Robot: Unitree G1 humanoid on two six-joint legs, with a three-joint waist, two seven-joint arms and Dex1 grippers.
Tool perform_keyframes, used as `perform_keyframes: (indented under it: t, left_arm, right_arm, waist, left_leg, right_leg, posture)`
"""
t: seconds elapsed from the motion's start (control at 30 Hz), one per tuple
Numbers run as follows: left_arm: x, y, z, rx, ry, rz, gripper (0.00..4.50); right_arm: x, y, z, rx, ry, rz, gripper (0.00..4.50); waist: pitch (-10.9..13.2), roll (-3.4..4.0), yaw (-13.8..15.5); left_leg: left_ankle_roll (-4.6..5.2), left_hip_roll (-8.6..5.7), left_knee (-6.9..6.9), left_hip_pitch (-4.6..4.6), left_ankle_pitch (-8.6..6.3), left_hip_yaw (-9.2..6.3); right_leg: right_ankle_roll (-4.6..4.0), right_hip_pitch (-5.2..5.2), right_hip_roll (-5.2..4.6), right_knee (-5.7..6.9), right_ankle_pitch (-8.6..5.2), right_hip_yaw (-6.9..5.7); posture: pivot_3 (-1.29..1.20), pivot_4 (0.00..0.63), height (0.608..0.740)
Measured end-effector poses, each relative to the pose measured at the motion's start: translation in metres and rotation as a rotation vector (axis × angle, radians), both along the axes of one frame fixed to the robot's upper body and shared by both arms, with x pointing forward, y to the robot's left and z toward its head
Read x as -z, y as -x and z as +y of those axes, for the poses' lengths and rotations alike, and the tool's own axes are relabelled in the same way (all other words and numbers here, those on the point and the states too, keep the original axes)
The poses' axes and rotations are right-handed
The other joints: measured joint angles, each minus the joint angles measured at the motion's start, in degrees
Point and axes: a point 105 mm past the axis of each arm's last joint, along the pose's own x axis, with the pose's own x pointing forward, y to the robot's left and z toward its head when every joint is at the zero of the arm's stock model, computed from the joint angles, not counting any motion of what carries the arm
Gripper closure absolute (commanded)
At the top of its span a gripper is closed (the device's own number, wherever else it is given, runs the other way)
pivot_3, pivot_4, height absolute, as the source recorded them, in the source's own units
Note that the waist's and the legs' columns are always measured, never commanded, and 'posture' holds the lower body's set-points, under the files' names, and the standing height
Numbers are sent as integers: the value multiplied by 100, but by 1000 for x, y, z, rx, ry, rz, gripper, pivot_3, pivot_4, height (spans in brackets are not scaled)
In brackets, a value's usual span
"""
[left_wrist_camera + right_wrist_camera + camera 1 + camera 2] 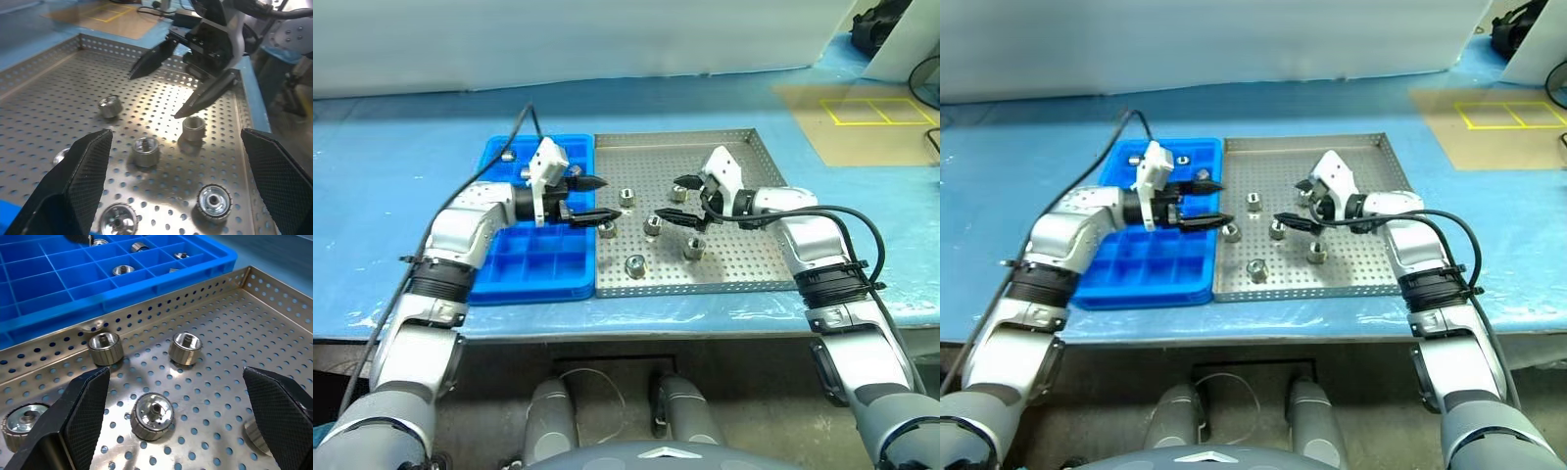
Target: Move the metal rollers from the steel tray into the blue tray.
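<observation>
Both grippers, left (597, 198) and right (682, 201), gape wide, empty. One roller (607, 228) is best straddled squarely before closing.

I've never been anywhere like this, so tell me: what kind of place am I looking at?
Probably a factory or lab workbench for sorting parts. A blue-covered table holds a perforated steel tray of small metal rollers beside a gridded blue tray, and yellow tape marks a tan mat on the tabletop beyond.
</observation>
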Motion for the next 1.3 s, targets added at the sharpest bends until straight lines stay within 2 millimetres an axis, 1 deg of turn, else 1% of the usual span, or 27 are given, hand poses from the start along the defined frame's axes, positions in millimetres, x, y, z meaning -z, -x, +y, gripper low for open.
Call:
perform_keyframes:
  t: [0.13,0.23,0.27,0.33,0.37,0.5,0.6,0.63,0.73,0.83,0.93,1.1,1.3]
  left_arm:
    - [19,0,-14,86,-82,36,56]
    - [39,7,-24,172,-141,88,56]
    - [41,8,-25,179,-149,92,56]
    - [55,11,-29,225,-213,105,56]
    - [58,9,-31,243,-239,87,56]
    - [61,3,-37,266,-296,36,56]
    - [67,2,-40,284,-331,16,56]
    - [70,2,-43,293,-342,11,56]
    - [76,4,-51,317,-356,14,56]
    - [80,6,-50,340,-382,14,56]
    - [82,7,-49,358,-415,-8,56]
    - [84,7,-48,379,-448,-33,56]
    - [91,2,-44,379,-569,-105,56]
  right_arm:
    - [-3,0,-7,45,-14,-17,49]
    - [-4,4,-7,57,-12,-25,49]
    - [-3,4,-7,58,-12,-26,49]
    - [-1,7,-9,67,-12,-21,49]
    - [1,12,-12,69,-11,-10,49]
    - [12,25,-18,65,14,37,49]
    - [10,28,-23,76,10,42,49]
    - [9,30,-23,70,12,45,49]
    - [10,43,-18,17,13,69,49]
    - [14,50,-18,-4,16,100,49]
    - [14,52,-19,-5,19,109,49]
    - [17,54,-12,-10,12,106,49]
    - [20,52,-9,11,15,100,49]
  waist:
    - [0,0,-11]
    - [0,0,-23]
    - [0,0,-22]
    - [0,0,-84]
    - [-2,3,-80]
    - [-5,8,-136]
    - [-5,8,-171]
    - [-6,8,-177]
    - [-6,7,-210]
    - [-6,7,-296]
    - [-9,12,-329]
    - [-10,13,-353]
    - [-11,15,-469]
  left_leg:
    - [5,-2,4,4,-3,2]
    - [5,-1,4,4,-2,2]
    - [5,-1,4,5,-3,2]
    - [5,-1,6,7,-3,2]
    - [5,-2,4,9,-3,0]
    - [21,-17,9,41,-13,3]
    - [24,-18,12,67,-15,3]
    - [23,-17,12,74,-15,3]
    - [23,-15,1,88,-14,3]
    - [23,-15,-3,88,-14,3]
    - [23,-16,-4,88,-15,3]
    - [23,-16,-7,92,-15,3]
    - [23,-19,-8,92,-15,2]
  right_leg:
    - [0,4,-1,-2,0,4]
    - [0,5,-1,-1,0,4]
    - [0,5,-1,-2,0,4]
    - [0,9,-2,-2,0,4]
    - [0,20,-2,-9,0,0]
    - [2,58,-21,-21,-1,2]
    - [13,83,-22,-24,-7,3]
    - [46,88,-21,-24,-27,2]
    - [49,91,-20,-24,-29,2]
    - [50,91,-19,-28,-30,1]
    - [50,91,-20,-30,-30,1]
    - [51,90,-19,-31,-31,1]
    - [56,91,-20,-37,-33,-1]
  posture:
    - [-384,150,740]
    - [-414,150,740]
    - [-433,150,740]
    - [-447,150,740]
    - [-459,150,740]
    - [-475,150,740]
    - [-483,150,740]
    - [-486,150,740]
    - [-493,150,740]
    - [-499,150,740]
    - [-504,150,740]
    - [-512,150,740]
    - [-525,150,740]
